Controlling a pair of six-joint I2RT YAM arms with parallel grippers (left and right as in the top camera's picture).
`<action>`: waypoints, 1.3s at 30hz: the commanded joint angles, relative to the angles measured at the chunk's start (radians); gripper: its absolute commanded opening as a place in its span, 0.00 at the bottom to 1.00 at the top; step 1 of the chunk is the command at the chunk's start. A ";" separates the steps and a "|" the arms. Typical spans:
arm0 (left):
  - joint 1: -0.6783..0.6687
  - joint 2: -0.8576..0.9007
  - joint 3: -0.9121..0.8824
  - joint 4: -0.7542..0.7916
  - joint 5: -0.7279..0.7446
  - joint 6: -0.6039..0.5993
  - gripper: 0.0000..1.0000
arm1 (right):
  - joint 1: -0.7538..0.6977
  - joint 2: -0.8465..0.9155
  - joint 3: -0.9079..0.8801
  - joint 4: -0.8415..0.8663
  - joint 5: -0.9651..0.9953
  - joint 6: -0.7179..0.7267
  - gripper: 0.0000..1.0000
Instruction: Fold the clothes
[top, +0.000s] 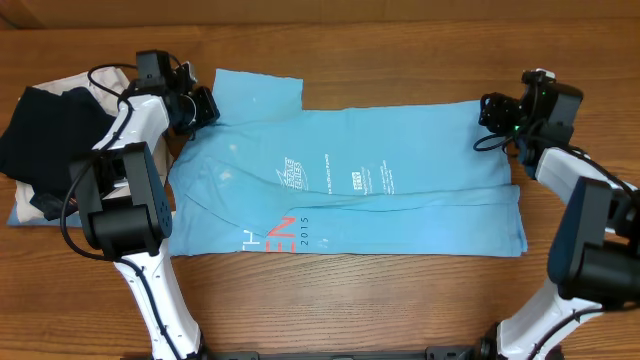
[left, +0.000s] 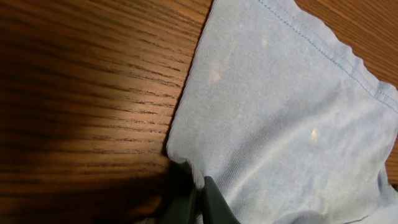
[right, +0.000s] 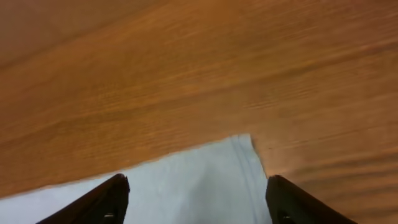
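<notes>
Black garment (top: 40, 140), cream garment (top: 75, 83), wooden table (top: 350, 300)

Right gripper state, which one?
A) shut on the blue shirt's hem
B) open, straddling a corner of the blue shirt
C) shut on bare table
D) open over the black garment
B: in the right wrist view the right gripper stands wide open, and a corner of the T-shirt lies between its fingers, not pinched.
</notes>
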 joint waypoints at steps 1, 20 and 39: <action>0.002 0.015 -0.001 -0.002 0.022 -0.014 0.04 | 0.001 0.063 0.015 0.064 0.003 -0.004 0.75; 0.002 0.015 -0.002 -0.021 0.021 -0.014 0.04 | 0.001 0.217 0.101 0.152 0.034 -0.003 0.63; 0.002 0.015 -0.002 -0.033 0.022 -0.014 0.04 | 0.003 0.222 0.100 0.106 0.063 -0.003 0.11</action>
